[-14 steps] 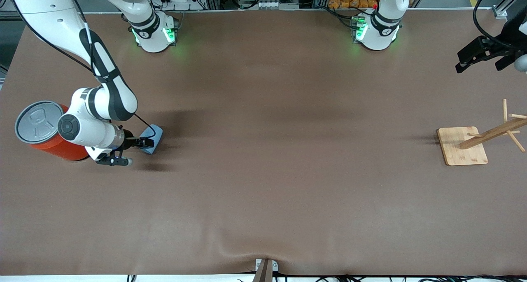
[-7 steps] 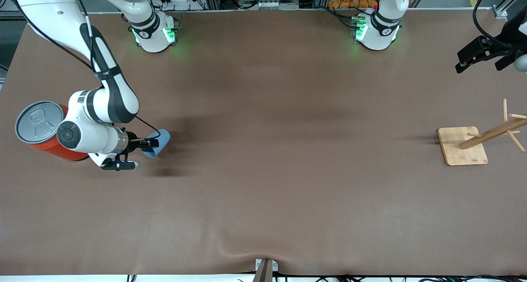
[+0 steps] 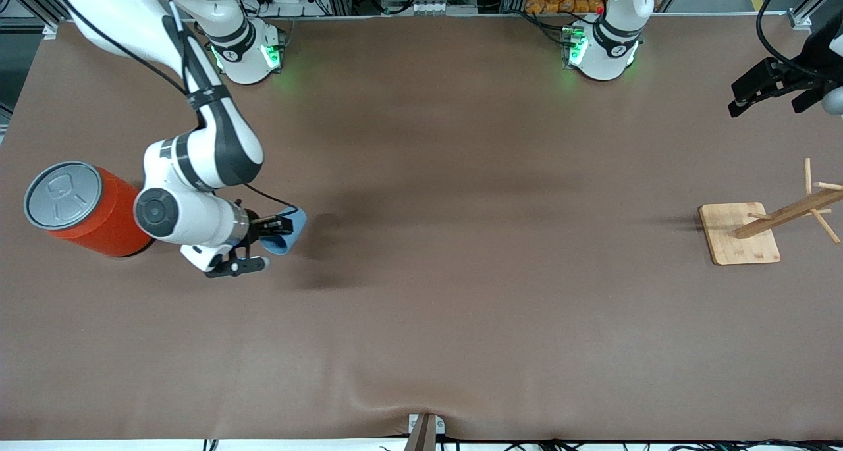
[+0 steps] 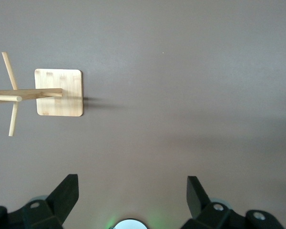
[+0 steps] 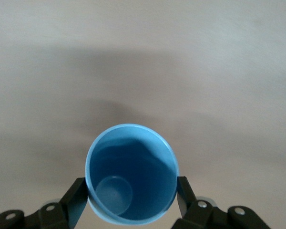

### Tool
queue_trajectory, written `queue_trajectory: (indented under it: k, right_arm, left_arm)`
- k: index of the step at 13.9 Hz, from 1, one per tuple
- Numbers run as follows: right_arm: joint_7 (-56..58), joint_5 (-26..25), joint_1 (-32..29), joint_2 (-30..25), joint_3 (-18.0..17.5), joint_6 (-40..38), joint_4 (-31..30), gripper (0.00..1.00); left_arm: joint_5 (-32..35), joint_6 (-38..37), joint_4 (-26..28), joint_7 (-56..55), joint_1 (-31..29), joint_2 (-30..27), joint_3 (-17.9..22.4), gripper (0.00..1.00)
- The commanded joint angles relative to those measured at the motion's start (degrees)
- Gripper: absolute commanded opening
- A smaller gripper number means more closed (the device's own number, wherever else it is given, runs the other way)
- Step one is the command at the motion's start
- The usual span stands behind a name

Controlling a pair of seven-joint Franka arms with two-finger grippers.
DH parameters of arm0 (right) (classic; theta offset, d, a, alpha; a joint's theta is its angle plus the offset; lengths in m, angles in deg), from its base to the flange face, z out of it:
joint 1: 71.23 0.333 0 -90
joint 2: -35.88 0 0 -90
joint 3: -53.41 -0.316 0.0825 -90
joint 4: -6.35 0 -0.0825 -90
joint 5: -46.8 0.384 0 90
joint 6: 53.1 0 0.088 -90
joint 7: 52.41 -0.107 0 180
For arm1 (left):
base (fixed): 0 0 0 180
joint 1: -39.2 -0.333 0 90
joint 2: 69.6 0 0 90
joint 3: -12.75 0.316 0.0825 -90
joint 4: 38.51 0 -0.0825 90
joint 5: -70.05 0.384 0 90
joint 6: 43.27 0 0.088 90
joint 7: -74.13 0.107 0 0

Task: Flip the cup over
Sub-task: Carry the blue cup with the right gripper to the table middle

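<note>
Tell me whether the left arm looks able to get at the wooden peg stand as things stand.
Probably yes. The left gripper hangs open above the table near the wooden peg stand, with nothing between them. The right gripper, holding the cup, is at the other end.

The right arm reaches down from its base toward its own end of the table, forearm bent low and wrist turned sideways. The right gripper (image 3: 263, 232) hangs well above the table (image 3: 461, 306), its 2 fingers (image 5: 72, 202) clamped on either side of the cup (image 3: 283, 234), which lies tilted. The left arm waits, raised at its end of the table; the left gripper (image 3: 770, 89) stands with its jaws spread wide.
</note>
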Motion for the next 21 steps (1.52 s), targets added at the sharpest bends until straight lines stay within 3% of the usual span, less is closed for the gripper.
queue_trajectory:
  k: [1, 3, 7, 10, 13, 17, 21]
  right_arm:
    - [-4.6, 0.0, 8.2, 7.8, 0.6, -6.2, 13.8, 0.0]
    - [-8.2, -0.8, 14.1, 11.9, 0.8, -7.2, 21.1, 0.0]
    - [-7.2, -10.8, 26.4, 18.5, 1.2, -7.1, 31.0, 0.0]
    - [6.2, -19.3, 31.5, 21.3, 1.2, -7.0, 34.7, 0.0]
    - [18.3, -20.0, 34.9, 24.2, 1.6, -6.3, 37.7, 0.0]
    - [18.6, -20.2, 39.3, 25.8, 1.7, -5.7, 38.4, 0.0]
    - [15.3, -20.2, 42.4, 28.0, 2.7, -2.0, 38.4, 0.0]
  left_arm:
    - [-0.1, -0.7, -0.4, 1.0, -0.5, 0.0, -0.3, 1.0]
    - [-0.2, -0.7, -0.3, 0.9, -0.5, 0.0, -0.3, 1.0]
    - [-0.2, -0.6, -0.3, 1.0, -0.5, 0.1, -0.3, 1.0]
    - [-0.2, -0.6, -0.2, 0.9, -0.5, 0.0, -0.3, 1.0]
    - [-0.6, -0.8, 1.1, 0.8, -0.6, 0.0, -0.3, 1.0]
    - [-1.3, 0.0, 3.5, 0.8, -1.0, 0.2, -0.2, 1.0]
    - [-6.3, 0.6, 4.7, 0.8, -3.7, 1.9, -0.2, 1.0]
